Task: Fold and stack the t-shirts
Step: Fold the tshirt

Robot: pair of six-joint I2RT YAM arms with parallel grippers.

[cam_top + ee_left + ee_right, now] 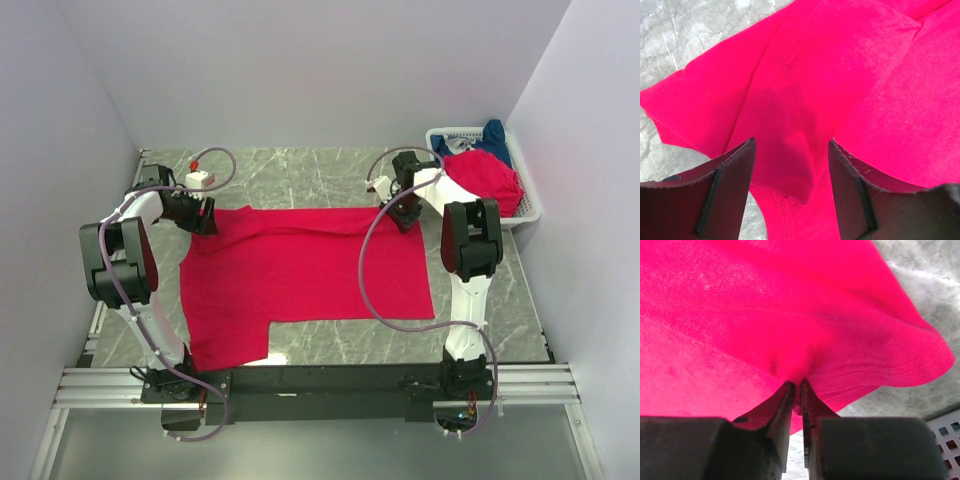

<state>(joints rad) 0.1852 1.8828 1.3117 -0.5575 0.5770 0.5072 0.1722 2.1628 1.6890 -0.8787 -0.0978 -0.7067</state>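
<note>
A grey marbled worktop [300, 170] was enclosed by plain pale walls on 3 sides, with 2 arms mounted at its near edge. 1 bright red short-sleeved cloth t-shirt [300, 275] was spread out nearly flat across the middle of the worktop, between the 2 arms, with a sleeve pointing toward the near left corner. A white plastic mesh basket [533, 207] was set in the far right corner, and in it a second, crumpled bright red t-shirt [485, 178] was heaped with a dark blue t-shirt [493, 135] behind it. A small white box with a red top [198, 178] was seen mounted on the left gripper.

The left fingers [735, 170] were positioned over the far left corner of the spread shirt and were held well apart, released, with nothing between them; a folded flap of red cloth with a stitched seam was seen below the gap. Whether the tips touched the cloth could not be told.

The right fingers [785, 410] were placed at the far right corner of the same shirt and were clenched on a pinched ridge of its red cloth, just beside the stitched hem. A corner of the basket was seen close by in the right wrist view.
</note>
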